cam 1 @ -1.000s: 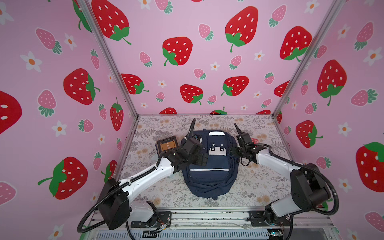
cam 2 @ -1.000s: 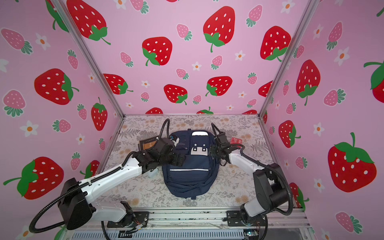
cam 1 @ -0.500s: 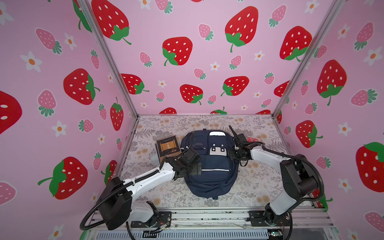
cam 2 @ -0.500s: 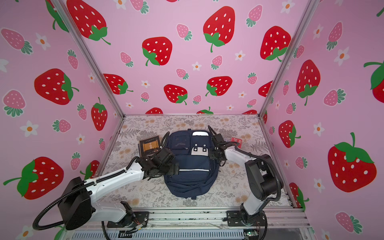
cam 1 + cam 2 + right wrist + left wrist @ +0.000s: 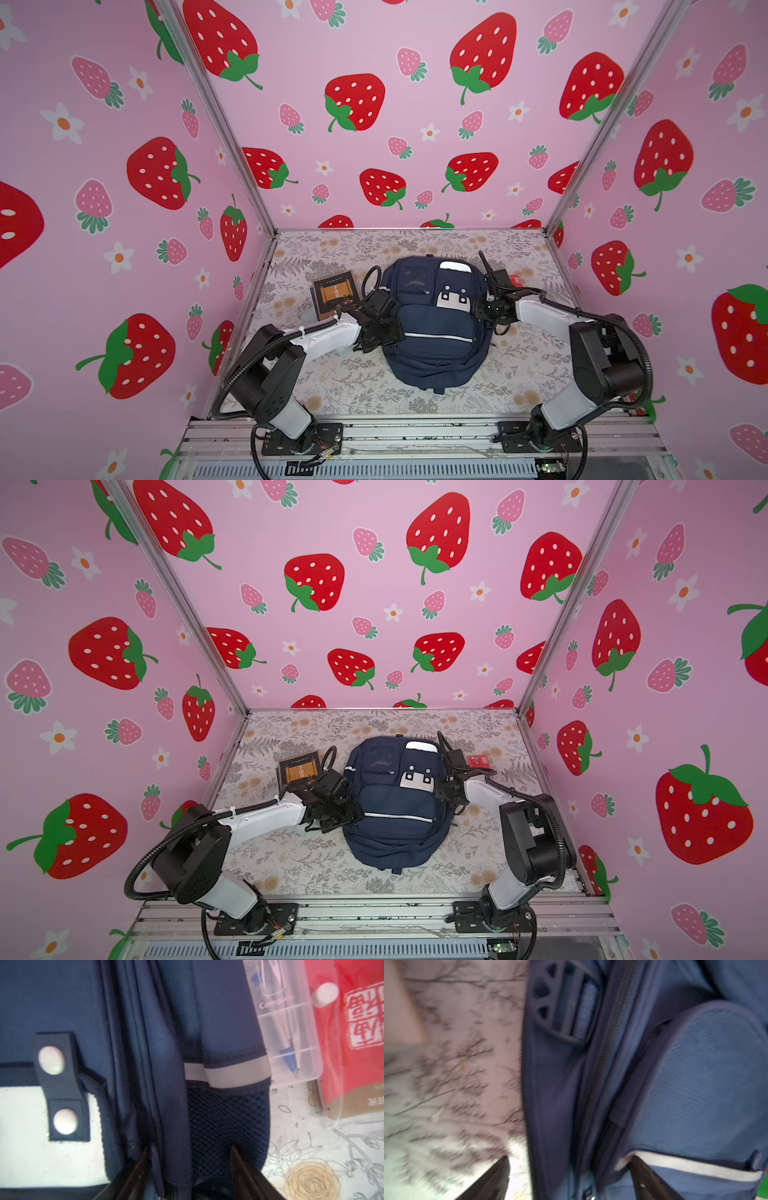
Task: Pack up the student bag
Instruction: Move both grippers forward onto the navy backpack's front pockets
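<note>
The student bag (image 5: 434, 332) (image 5: 395, 808), navy with a white patch (image 5: 454, 300) and thin white stripes, lies flat on the floral cloth in both top views. My left gripper (image 5: 388, 328) (image 5: 571, 1178) is at the bag's left side. It is open and straddles the bag's edge, one finger (image 5: 496, 1180) over the cloth, the other (image 5: 645, 1180) by a white stripe. My right gripper (image 5: 482, 309) (image 5: 190, 1167) is at the bag's right side. Its jaws are open round the side seam and mesh pocket (image 5: 226, 1118), not clamped.
A dark book with an orange cover (image 5: 336, 293) lies left of the bag. A red packet (image 5: 516, 280) (image 5: 357, 1032) and a clear compass case (image 5: 288, 1022) lie right of it. Pink strawberry walls close in three sides.
My left gripper has come down from over the bag to its left side; my right gripper has stayed by the right side, a little lower. The bag has shifted to the right and turned slightly. Both pairs of jaws have narrowed a little.
</note>
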Controlling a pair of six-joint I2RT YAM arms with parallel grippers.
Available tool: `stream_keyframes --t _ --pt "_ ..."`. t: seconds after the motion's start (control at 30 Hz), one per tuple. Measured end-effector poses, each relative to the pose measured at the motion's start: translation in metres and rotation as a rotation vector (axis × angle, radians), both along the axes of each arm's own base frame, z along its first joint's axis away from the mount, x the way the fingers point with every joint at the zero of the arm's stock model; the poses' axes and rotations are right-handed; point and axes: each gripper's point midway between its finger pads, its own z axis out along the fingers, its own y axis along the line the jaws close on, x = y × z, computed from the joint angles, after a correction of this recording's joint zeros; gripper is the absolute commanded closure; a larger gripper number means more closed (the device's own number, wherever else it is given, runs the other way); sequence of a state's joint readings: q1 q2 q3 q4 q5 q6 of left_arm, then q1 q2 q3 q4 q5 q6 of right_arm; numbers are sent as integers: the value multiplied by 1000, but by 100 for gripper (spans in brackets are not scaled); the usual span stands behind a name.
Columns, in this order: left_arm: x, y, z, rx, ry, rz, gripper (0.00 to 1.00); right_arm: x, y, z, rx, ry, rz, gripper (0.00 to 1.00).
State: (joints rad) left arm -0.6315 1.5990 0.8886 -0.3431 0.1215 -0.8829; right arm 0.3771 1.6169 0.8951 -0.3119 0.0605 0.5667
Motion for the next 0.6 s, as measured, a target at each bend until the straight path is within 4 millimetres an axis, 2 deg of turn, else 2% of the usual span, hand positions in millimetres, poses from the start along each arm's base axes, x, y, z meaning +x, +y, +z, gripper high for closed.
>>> stream_keyframes --t 0.1,0.27,0.33,0.5,0.57,0.6 --pt "13 -5 2 -17 -1 12 35 -1 3 0 12 4 12 39" --pt "28 2 13 12 -22 30 43 -5 18 0 44 11 45 40" --pt "35 9 19 40 -37 41 40 -9 29 0 60 16 67 40" --pt "57 25 38 136 -90 49 21 -9 47 7 85 19 109 36" --pt "61 26 49 190 -129 20 19 -8 48 12 72 15 116 32" --pt "62 20 58 214 -160 -15 17 -7 47 17 66 7 118 30"
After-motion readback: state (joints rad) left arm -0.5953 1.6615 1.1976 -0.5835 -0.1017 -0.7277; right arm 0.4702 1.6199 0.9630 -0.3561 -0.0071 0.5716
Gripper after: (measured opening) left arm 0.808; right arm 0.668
